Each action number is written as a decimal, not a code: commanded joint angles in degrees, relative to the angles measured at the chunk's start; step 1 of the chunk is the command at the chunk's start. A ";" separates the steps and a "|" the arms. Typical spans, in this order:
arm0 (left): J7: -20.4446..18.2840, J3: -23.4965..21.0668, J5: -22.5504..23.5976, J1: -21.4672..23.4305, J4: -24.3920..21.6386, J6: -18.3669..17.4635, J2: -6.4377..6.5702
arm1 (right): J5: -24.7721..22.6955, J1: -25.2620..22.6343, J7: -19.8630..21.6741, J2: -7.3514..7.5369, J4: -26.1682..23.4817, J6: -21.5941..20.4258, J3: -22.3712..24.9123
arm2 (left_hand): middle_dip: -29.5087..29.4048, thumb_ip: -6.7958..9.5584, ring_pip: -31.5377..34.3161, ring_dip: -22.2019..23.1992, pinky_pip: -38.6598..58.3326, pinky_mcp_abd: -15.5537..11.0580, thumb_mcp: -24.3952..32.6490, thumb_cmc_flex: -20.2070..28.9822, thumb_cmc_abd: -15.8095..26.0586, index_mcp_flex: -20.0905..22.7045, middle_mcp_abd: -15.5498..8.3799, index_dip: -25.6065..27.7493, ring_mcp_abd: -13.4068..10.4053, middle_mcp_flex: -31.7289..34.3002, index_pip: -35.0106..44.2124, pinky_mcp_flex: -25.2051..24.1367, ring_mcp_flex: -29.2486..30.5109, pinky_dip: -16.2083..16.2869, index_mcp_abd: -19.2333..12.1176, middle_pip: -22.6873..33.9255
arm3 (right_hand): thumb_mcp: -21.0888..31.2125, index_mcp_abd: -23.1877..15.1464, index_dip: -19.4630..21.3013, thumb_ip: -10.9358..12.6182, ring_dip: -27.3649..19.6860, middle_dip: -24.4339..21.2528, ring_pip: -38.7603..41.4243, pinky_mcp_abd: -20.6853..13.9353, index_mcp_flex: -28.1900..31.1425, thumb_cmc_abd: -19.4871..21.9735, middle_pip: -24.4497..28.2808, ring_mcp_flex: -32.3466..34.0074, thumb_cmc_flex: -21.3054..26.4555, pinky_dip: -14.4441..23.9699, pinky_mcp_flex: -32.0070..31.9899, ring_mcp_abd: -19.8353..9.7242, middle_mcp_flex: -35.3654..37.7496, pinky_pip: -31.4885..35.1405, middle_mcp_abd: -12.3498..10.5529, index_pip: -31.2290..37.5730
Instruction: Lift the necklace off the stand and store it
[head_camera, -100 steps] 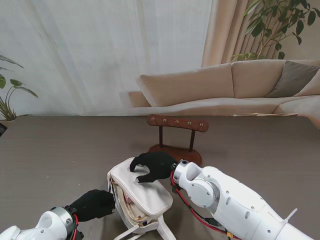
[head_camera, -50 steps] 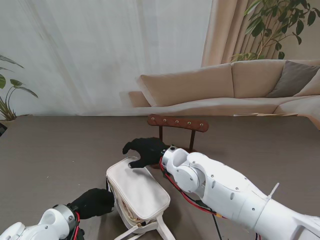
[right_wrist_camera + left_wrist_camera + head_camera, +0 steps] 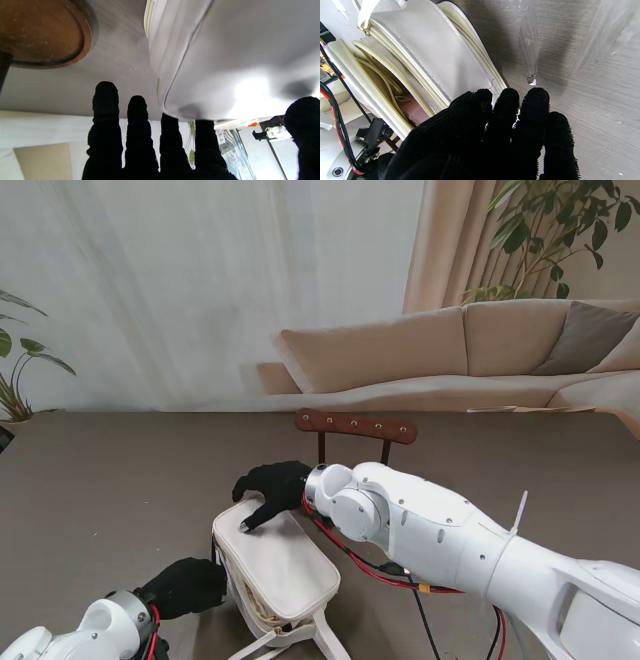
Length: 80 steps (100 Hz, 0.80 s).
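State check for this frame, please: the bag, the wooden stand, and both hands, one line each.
White bag: lying on the table, flap down on top, side zipper still open.
Wooden stand: upright, no necklace visible on its bar.
Left hand: fingers together against the bag's side, gripping nothing visible.
Right hand: fingers spread, resting on the bag's far corner, holding nothing.

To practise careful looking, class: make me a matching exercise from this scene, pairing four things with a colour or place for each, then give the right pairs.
Things:
1. bag
2. wooden stand
3. right hand
4. left hand

Descriptions:
A. brown, farther from me than the bag
B. cream-white, zip side gaping toward my left hand
C. black glove, at the bag's left side
D. black glove, fingers spread over the bag's far top edge

Pairs: 1-B, 2-A, 3-D, 4-C
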 commanded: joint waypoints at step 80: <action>-2.15 2.40 -0.50 -9.03 4.86 -0.24 0.02 | -5.67 0.94 -3.49 -2.09 6.88 4.43 -1.32 | -0.75 -0.20 -1.93 -0.83 2.12 -3.79 1.11 2.26 0.34 4.10 -0.26 1.67 4.34 -0.94 6.16 0.08 -1.54 0.28 -4.32 0.01 | 34.25 -7.68 9.79 -12.17 18.57 24.56 44.49 -5.03 42.06 -21.80 20.61 43.86 13.58 7.86 10.61 -7.98 50.24 32.04 -3.82 33.75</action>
